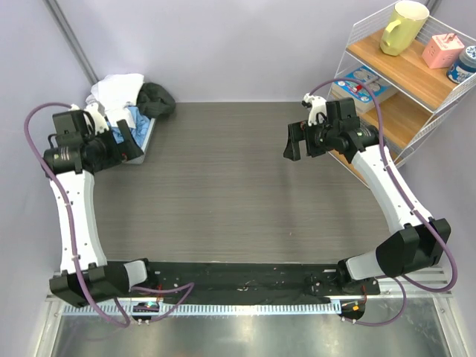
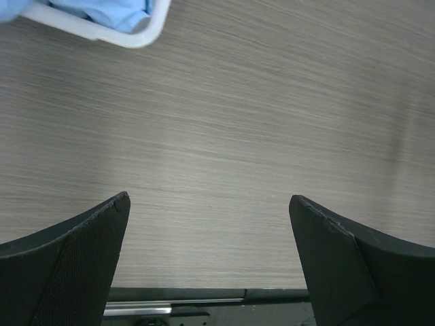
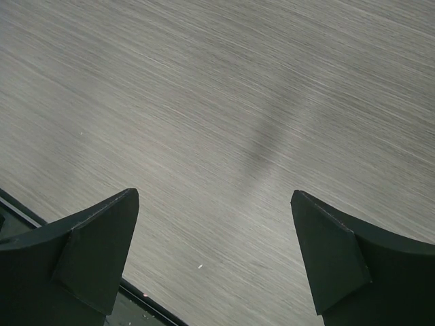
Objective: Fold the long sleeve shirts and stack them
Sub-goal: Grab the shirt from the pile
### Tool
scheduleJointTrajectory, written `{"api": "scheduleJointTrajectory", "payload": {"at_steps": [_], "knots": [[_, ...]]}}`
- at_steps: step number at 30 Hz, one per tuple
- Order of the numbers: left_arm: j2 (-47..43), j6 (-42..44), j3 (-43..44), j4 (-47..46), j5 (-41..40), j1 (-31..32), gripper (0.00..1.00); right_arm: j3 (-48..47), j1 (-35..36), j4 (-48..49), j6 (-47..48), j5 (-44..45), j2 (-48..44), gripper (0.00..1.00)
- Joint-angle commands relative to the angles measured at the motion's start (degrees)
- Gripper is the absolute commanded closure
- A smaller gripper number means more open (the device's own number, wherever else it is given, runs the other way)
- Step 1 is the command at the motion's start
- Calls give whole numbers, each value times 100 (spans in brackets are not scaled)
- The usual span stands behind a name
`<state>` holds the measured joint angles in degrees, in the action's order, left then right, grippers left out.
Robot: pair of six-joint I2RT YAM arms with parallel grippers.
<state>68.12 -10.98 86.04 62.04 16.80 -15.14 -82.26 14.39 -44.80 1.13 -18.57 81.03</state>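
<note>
top external: long sleeve shirts (image 1: pixel 119 88) heaped in white bin (image 1: pixel 149 135), far-left corner of tabletop (image 1: pixel 238 186).
left wrist: left tool (image 2: pixel 209 231) released, holds nothing, above tabletop; bin corner top-left.
right wrist: right tool (image 3: pixel 214 231) released, holds nothing, above tabletop.

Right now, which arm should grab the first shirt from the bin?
Left. The left tool hangs open beside the bin of shirts; the right tool, also open, sits across the table near the shelf.
</note>
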Motion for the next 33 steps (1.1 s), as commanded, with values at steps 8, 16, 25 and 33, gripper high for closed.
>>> {"api": "scheduleJointTrajectory", "payload": {"at_steps": [8, 16, 25, 33], "knots": [[2588, 167, 3222, -902, -1389, -25, 0, 149, -7, 428, -95, 152, 9, 0], [3963, 0, 3772, -2895, -1829, -33, 0, 149, -7, 358, -95, 134, 272, 0], [5876, -18, 4603, -4112, -1996, -148, 0, 298, -7, 331, -7, 239, 431, 1], [6907, 474, 4974, -4499, -2146, -165, 0, 166, -7, 270, 28, 380, 694, 0]]}}
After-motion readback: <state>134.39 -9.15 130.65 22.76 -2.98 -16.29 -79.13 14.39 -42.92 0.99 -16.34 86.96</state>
